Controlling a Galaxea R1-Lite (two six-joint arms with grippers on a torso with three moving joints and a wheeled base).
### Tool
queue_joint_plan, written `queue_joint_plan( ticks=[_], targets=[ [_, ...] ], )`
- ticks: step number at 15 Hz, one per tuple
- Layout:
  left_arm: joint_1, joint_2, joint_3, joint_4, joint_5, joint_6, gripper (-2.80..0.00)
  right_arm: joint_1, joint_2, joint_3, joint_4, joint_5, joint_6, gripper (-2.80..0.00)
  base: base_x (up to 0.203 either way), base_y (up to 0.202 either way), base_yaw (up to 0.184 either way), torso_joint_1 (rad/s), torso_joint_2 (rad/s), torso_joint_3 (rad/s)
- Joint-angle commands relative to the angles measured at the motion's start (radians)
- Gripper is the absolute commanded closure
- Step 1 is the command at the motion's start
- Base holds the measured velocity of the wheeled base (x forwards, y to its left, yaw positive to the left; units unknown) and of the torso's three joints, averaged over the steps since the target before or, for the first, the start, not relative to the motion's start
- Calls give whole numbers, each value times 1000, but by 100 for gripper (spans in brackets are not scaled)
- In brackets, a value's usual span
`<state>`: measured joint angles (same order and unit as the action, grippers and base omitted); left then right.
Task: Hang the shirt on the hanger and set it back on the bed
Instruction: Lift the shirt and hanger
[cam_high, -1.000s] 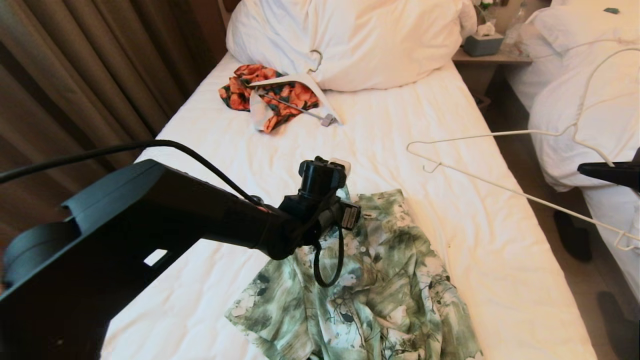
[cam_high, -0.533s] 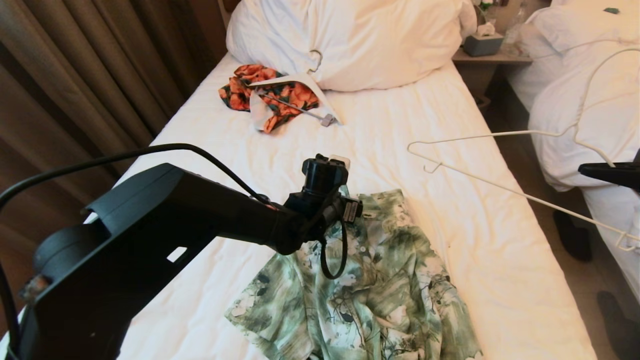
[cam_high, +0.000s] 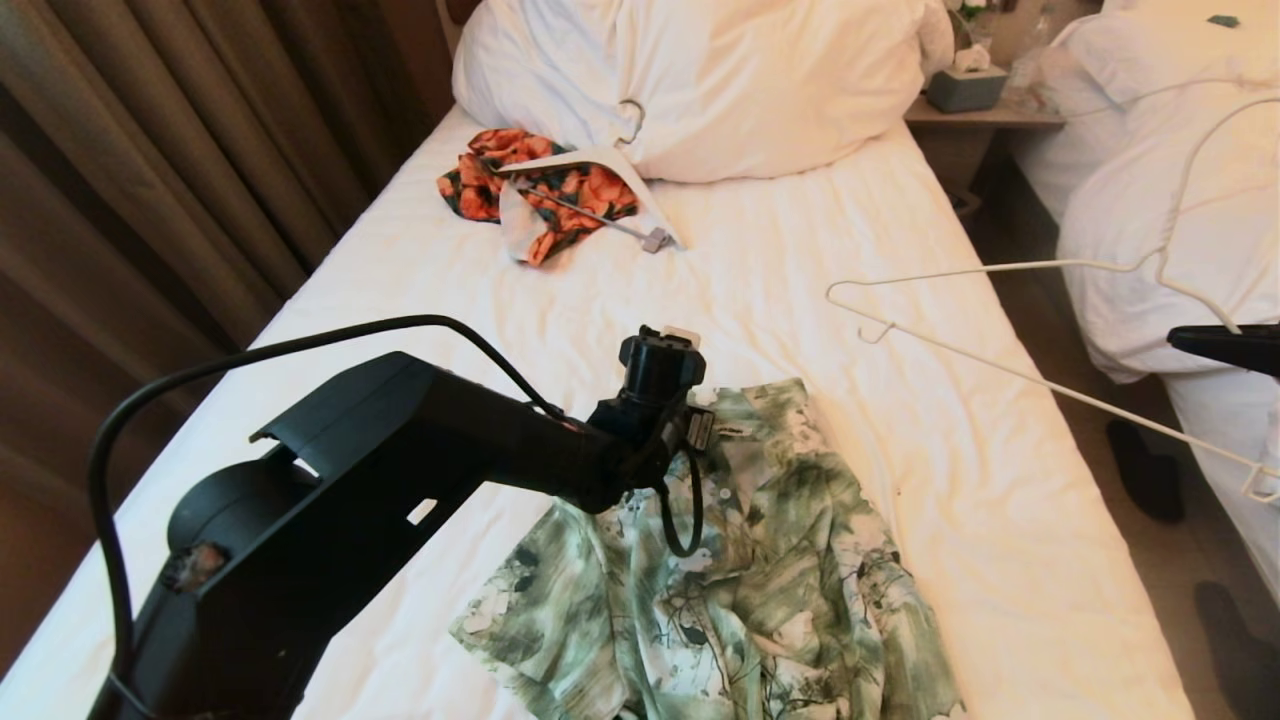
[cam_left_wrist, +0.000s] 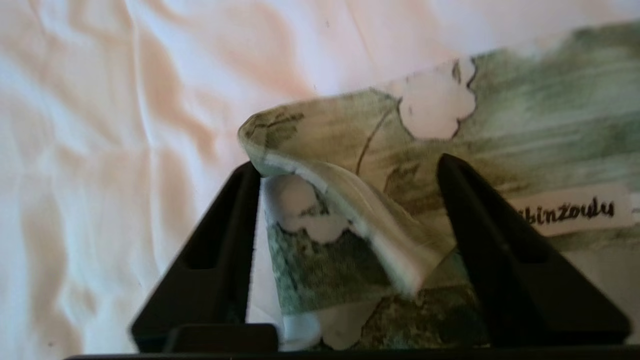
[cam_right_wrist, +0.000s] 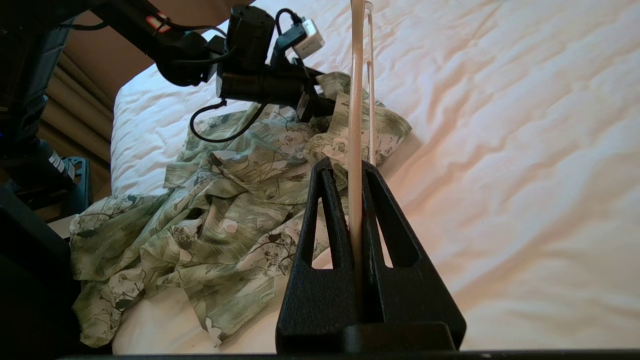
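Reaching out low over the bed (cam_high: 800, 260), the left arm stretches from the near left corner toward the middle of the mattress, its wrist bent down so the left gripper (cam_left_wrist: 350, 167) points into the collar end of the shirt (cam_high: 760, 560). From its wrist camera the two black fingers (cam_left_wrist: 480, 230) stand apart with a folded flap of green leaf-print cloth rising between them; the fabric brushes the inner face of one finger, but the jaws are not pinched on it. A white label with dark lettering (cam_left_wrist: 570, 216) lies just beside the other finger.

The shirt lies crumpled on the white sheet at the near end of the bed, its lower hem cut off by the frame edge.

At the far right, only the tip of the right gripper (cam_right_wrist: 356, 167) shows from the head camera. It is clamped tight on the wire of the hanger (cam_high: 1000, 370), which hangs tilted in the air across the bed's right edge, its hook (cam_high: 1190, 180) against the neighbouring bed. From above, the left gripper's fingers are hidden under its own wrist.
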<state>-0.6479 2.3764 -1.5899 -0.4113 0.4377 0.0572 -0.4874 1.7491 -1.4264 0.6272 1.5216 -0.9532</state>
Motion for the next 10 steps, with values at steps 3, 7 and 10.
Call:
queue_joint_plan(
  ticks=[3, 7, 10],
  targets=[
    [6, -23, 14, -2, 9, 1, 0, -11, 3, 1, 4, 8, -6, 0, 0, 0, 0, 0, 0, 0],
    [5, -131, 64, 7, 7, 1, 0, 4, 3, -1, 6, 8, -5, 0, 0, 0, 0, 0, 0, 0],
    [1, -242, 124, 40, 1, -12, 0, 44, 14, 4, 8, 8, -1, 0, 0, 0, 0, 0, 0, 0]
  ],
)
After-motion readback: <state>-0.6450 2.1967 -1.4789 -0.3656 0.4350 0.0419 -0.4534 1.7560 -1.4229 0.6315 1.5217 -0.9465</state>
